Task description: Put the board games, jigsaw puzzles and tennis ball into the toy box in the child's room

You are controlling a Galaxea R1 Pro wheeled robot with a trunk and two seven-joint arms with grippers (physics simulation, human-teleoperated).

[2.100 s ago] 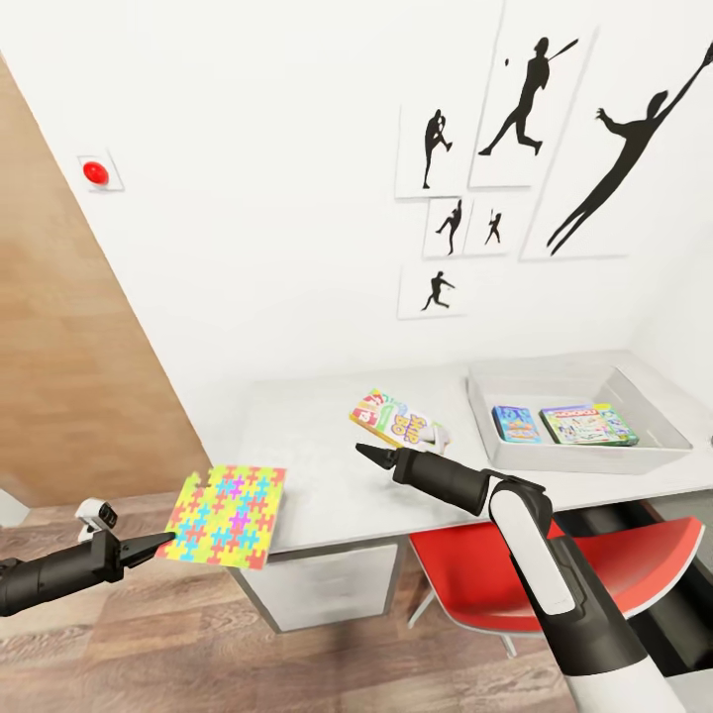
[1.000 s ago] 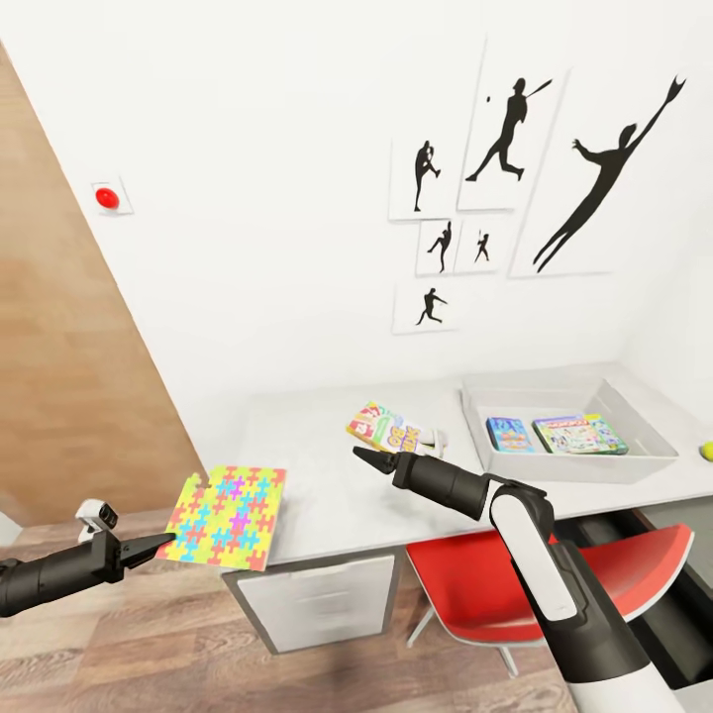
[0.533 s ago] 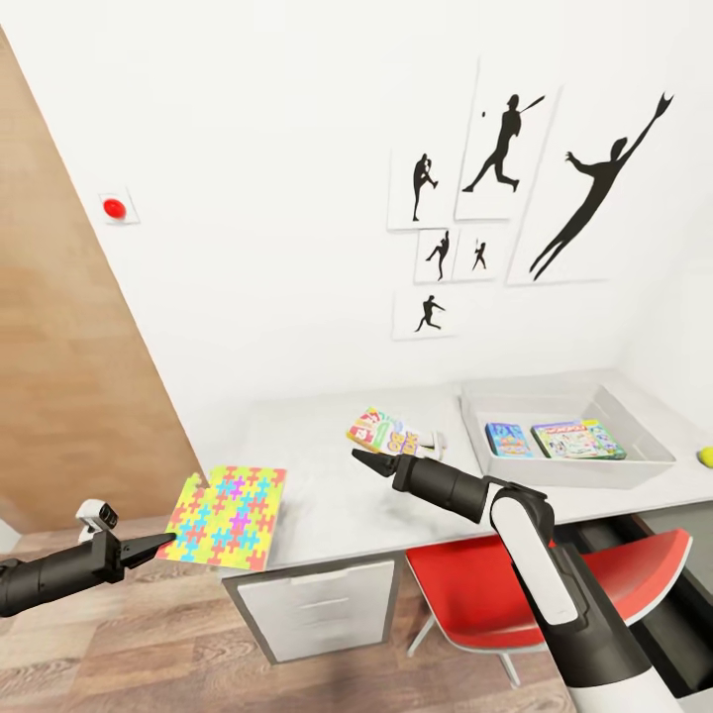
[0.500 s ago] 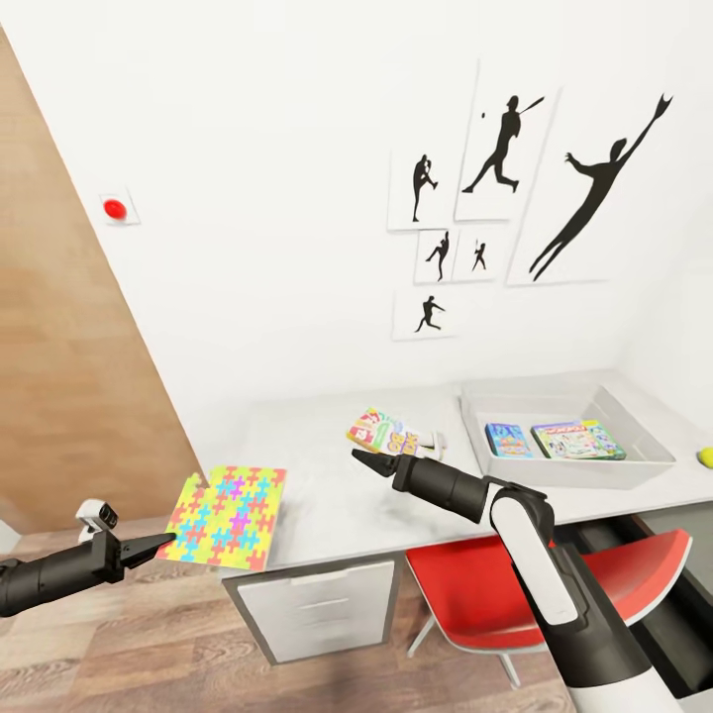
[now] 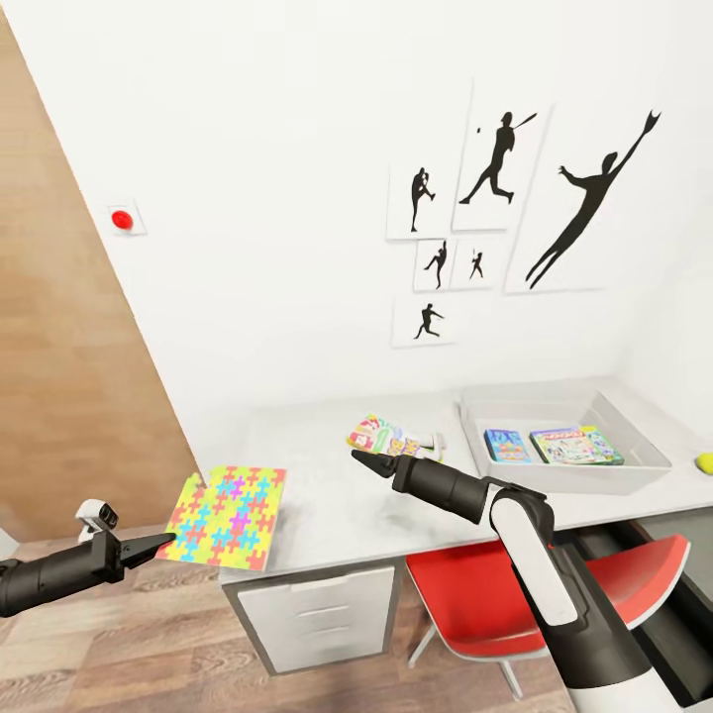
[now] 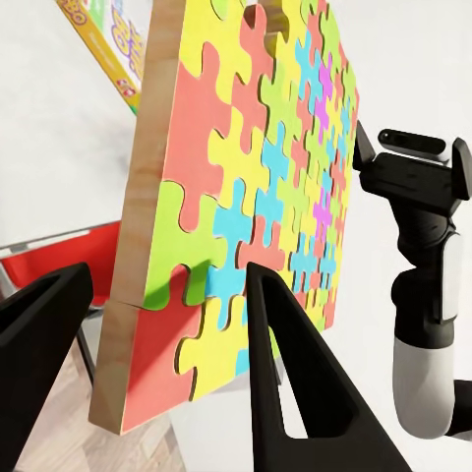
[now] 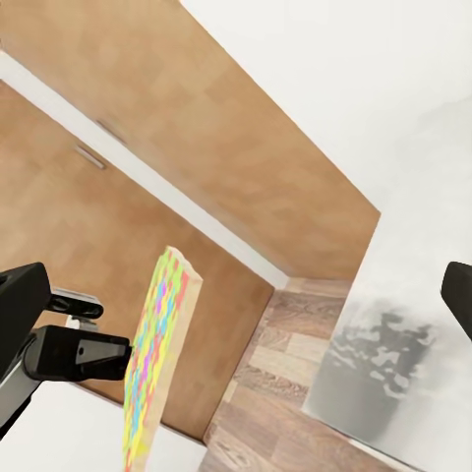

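Gripping one corner of a jigsaw puzzle (image 5: pixel 227 503), the left pincer (image 5: pixel 163 541) holds the thin square, patterned in yellow, blue, pink and green interlocking pieces, beside the surface's (image 5: pixel 327 495) left end. The right pincer (image 5: pixel 360 459) hovers over the surface's middle, its jaws wide open and empty. Just past its tip lies the green-yellow SKIP BO box (image 5: pixel 391 439). Toward the right end, the grey toy box (image 5: pixel 634 446) holds a small blue game (image 5: pixel 506 446) and another colourful game box (image 5: pixel 573 446). The tennis ball (image 5: pixel 705 461) sits beyond it.

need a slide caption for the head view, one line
Left pincer holds a jigsaw puzzle at the desk's corner; right pincer hovers near the SKIP BO box, grey tray beyond.
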